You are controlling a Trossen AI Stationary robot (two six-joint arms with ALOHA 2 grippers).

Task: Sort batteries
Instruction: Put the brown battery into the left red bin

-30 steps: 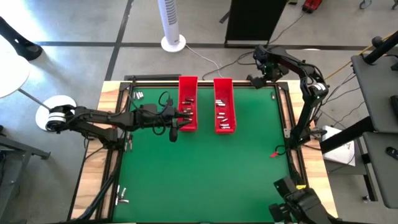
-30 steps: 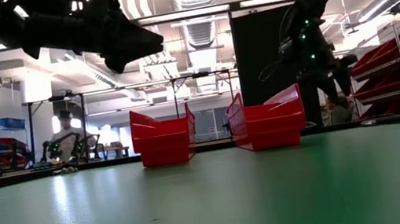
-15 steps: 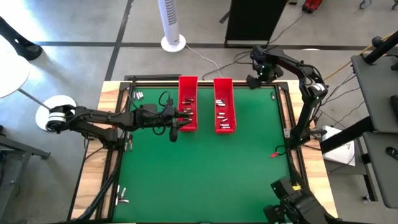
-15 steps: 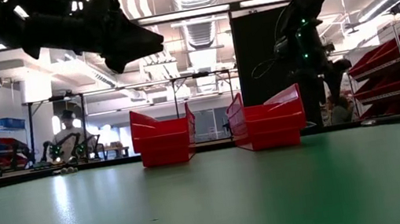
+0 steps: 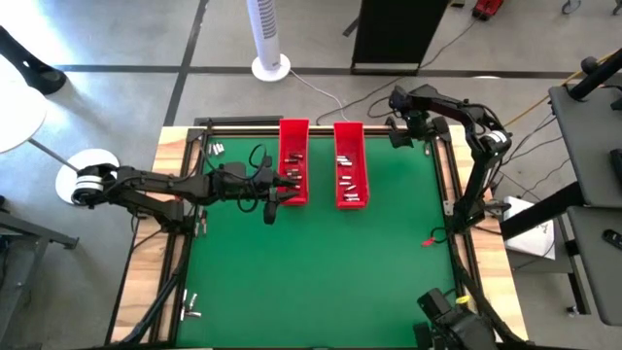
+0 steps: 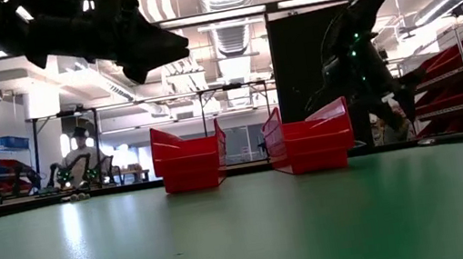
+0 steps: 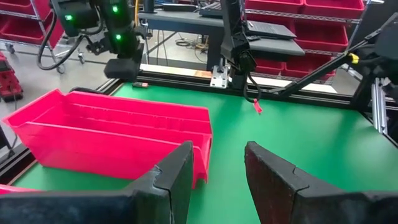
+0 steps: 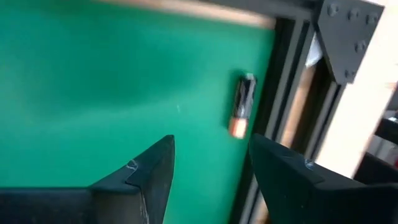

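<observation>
Small dark and silvery-grey cylindrical batteries (image 5: 347, 179) are seen inside two long red plastic trays (image 5: 351, 199) at upper centre of the green mat; one dark, copper-tipped battery (image 8: 242, 106) is seen beside the black frame rail (image 8: 281, 99). Above it, at upper right, the right gripper (image 8: 208, 163) is held with jaws spread and empty. The left gripper (image 7: 216, 167) is held over the left tray, jaws parted and empty.

Small dark batteries (image 5: 294, 167) lie scattered in the left red tray (image 5: 294, 130), and grey ones in the right red tray (image 5: 349, 131). One dark battery with a copper end (image 8: 241, 106) lies flat on the green table (image 8: 93, 81), just beside its dark edge rail.
</observation>
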